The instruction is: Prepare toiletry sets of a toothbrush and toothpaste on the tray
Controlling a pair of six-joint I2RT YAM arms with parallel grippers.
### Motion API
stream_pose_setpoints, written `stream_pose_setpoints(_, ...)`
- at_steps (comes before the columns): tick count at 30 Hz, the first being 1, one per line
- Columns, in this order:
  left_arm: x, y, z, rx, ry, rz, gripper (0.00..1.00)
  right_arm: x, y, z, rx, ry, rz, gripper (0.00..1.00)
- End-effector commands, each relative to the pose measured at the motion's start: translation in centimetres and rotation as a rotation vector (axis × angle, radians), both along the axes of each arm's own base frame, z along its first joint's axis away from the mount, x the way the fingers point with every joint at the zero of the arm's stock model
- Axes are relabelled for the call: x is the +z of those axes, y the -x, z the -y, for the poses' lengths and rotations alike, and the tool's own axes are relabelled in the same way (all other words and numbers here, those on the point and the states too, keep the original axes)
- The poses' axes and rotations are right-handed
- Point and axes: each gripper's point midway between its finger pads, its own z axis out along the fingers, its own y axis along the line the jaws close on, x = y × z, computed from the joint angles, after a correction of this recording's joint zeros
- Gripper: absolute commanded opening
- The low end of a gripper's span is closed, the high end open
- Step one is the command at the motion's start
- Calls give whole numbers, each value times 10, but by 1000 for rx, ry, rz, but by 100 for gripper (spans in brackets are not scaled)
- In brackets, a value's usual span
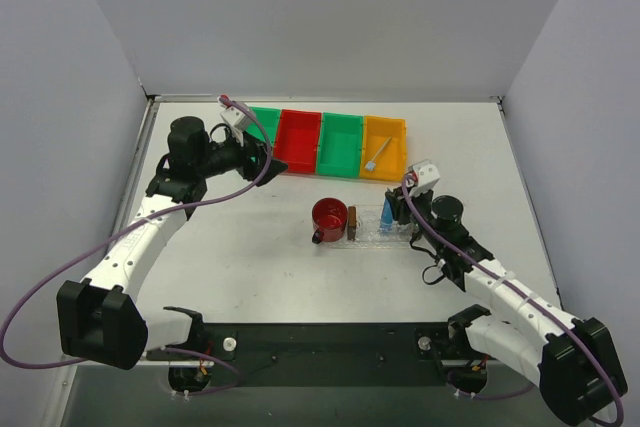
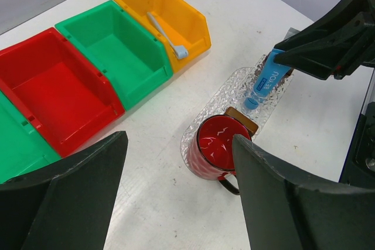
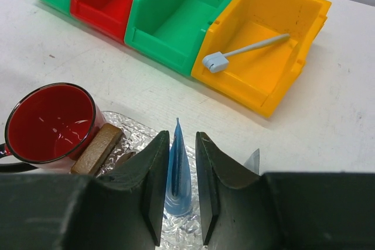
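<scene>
A bright blue toothpaste tube (image 3: 177, 180) stands cap-down on the clear tray, beside its brown wooden end block (image 3: 96, 147). My right gripper (image 3: 181, 139) straddles this tube (image 1: 386, 215) with its jaws slightly apart; the tube leans on the left finger and a gap shows at the right one. A pale flat tube end (image 3: 252, 161) peeks out behind the right finger. The white toothbrush (image 3: 246, 51) lies in the orange bin (image 1: 385, 147). My left gripper (image 1: 262, 157) hangs wide open and empty near the leftmost bins, looking down at the tube (image 2: 268, 80).
A red cup (image 1: 329, 217) with a black handle stands on the bubbly clear mat (image 2: 196, 130), against the tray's wooden block (image 2: 241, 120). Four bins line the back: green (image 1: 265, 125), red (image 1: 298, 140), green (image 1: 340, 144) and orange.
</scene>
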Motion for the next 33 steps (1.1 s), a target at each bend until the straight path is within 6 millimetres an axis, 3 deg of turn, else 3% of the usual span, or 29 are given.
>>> stream_pose_setpoints(1, 16, 0, -1, -10, 19, 60, 82, 33, -3, -3, 17, -50, 97, 22)
stream_pose_setpoints(12, 17, -2, 0, -11, 15, 61, 82, 76, 0, -3, 35, -42, 168, 30)
stream_pose_setpoints(18, 13, -11, -5, 32, -16, 52, 83, 106, 0, 0, 32, -24, 193, 32)
stream_pose_setpoints(19, 9, -14, -7, 47, -27, 48, 83, 120, -1, 1, 27, -28, 211, 32)
stream_pose_setpoints(23, 11, -22, -11, 84, -40, 50, 84, 132, -1, 2, 36, 11, 177, 35)
stream_pose_setpoints(32, 4, -31, -16, 126, -66, 22, 87, 154, -22, 10, -27, 76, 128, 43)
stream_pose_setpoints(33, 1, -31, -16, 126, -74, 16, 87, 164, -25, 10, -36, 67, 142, 44)
